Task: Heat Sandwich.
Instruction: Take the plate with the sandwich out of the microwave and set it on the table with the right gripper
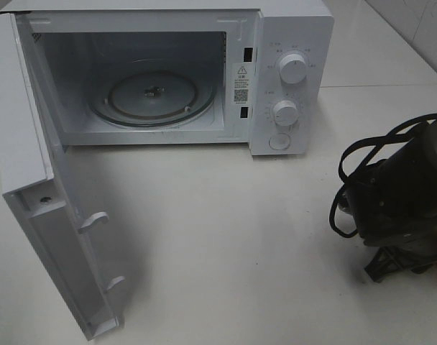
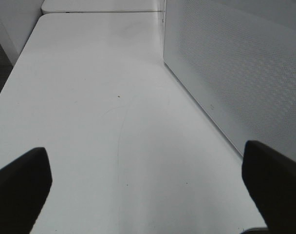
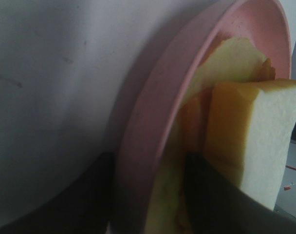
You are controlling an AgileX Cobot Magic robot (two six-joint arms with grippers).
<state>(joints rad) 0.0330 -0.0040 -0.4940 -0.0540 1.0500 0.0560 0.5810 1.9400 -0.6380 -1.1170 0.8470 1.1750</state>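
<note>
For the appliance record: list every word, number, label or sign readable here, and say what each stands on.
No text can be read out.
Warning sticker on the microwave front frame: a triangle sign and a code square, print too small.
Upper knob and lower knob: surrounding dial marks too small.
Sandwich, pink plate, table: none.

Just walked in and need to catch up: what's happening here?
The microwave stands on the table with its door swung open and its turntable bare. The right gripper straddles the rim of the pink plate carrying the sandwich. The left gripper is open over bare table.
</note>
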